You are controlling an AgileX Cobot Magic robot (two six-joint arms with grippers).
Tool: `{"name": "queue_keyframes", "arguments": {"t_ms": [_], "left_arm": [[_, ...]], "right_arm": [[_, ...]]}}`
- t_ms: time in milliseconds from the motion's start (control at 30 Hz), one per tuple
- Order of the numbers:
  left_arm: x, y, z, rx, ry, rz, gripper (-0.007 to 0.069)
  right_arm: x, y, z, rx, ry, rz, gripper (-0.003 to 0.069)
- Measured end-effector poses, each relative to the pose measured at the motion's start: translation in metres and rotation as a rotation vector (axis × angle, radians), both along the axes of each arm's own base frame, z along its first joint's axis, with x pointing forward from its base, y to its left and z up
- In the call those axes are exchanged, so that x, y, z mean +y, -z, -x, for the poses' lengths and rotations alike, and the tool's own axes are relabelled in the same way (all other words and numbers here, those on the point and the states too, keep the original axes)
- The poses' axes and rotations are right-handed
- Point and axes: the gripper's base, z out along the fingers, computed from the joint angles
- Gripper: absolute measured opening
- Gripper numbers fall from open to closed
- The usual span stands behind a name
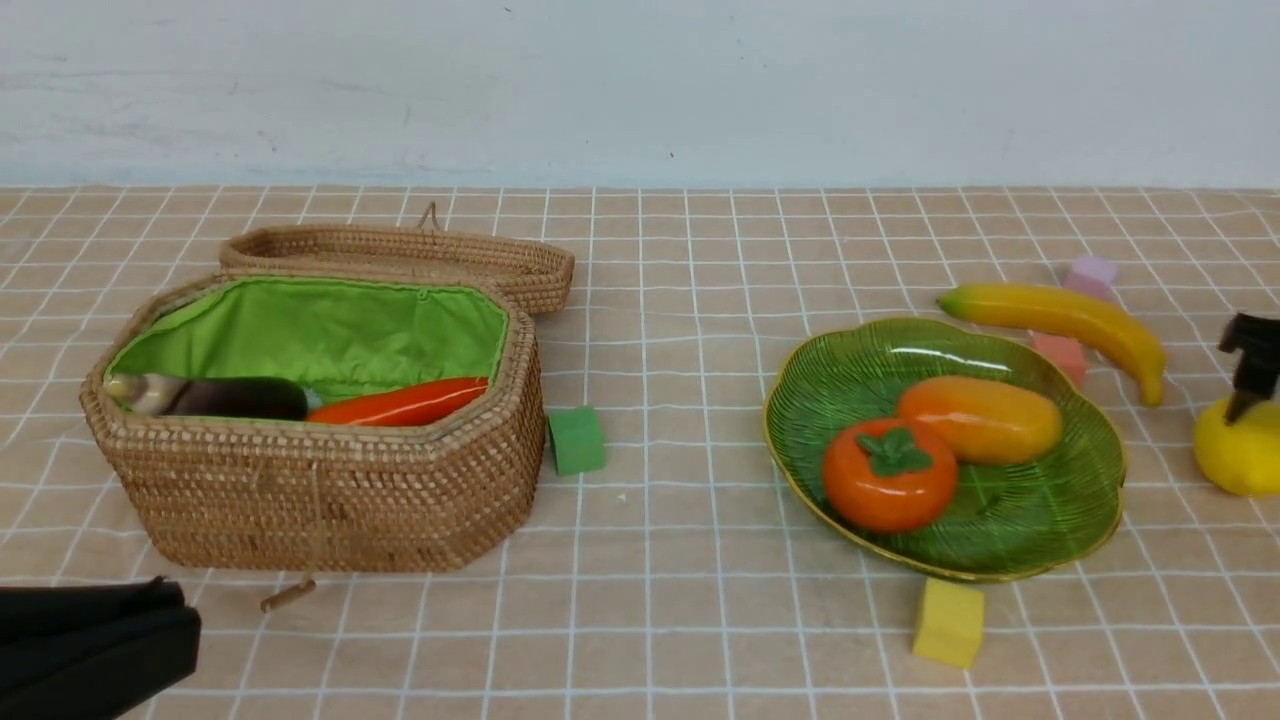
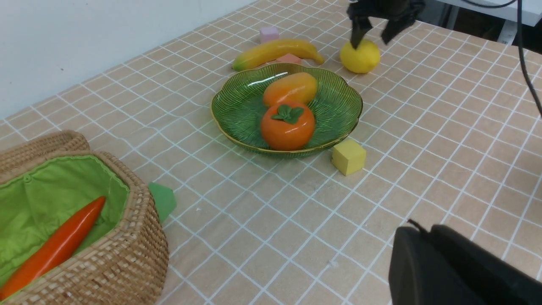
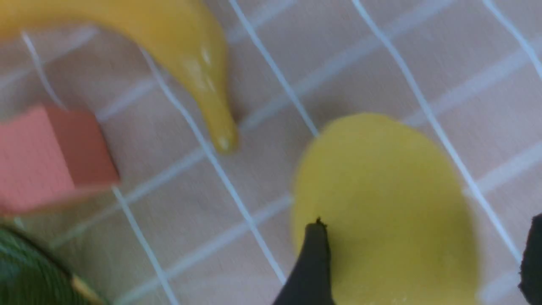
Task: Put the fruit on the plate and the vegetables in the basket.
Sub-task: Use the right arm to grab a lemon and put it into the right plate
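The right hand (image 2: 369, 41) is hanging wide open, its black fingers straddling the smooth round lemon (image 1: 1240, 450) on the checked tabletop (image 1: 680, 520), near the curved glossy banana (image 1: 1060, 320). The oval mango (image 1: 980, 418) and the persimmon (image 1: 888, 475) are lying on the ribbed green glass plate (image 1: 830, 390). The chili pepper and the eggplant (image 1: 235, 398) are resting in the woven, cloth-lined basket (image 1: 330, 490). The left hand (image 2: 425, 241) is sitting shut and empty.
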Motion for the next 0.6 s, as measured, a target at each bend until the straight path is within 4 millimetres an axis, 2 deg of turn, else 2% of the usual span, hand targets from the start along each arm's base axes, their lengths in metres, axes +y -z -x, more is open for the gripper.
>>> {"name": "queue_keyframes", "arguments": {"t_ms": [100, 300, 600], "left_arm": [[0.000, 0.000, 0.000, 0.001, 0.001, -0.001, 0.0026], [-0.001, 0.001, -0.001, 0.008, 0.001, -0.006, 0.0026], [-0.001, 0.001, -0.002, 0.010, 0.001, -0.007, 0.0027]], "right_arm": [[-0.002, 0.019, -0.008, 0.000, -0.003, 0.006, 0.0622], [-0.005, 0.030, -0.015, -0.011, -0.025, 0.022, 0.0627], [-0.005, 0.033, -0.017, -0.016, -0.110, 0.062, 0.0619]]}}
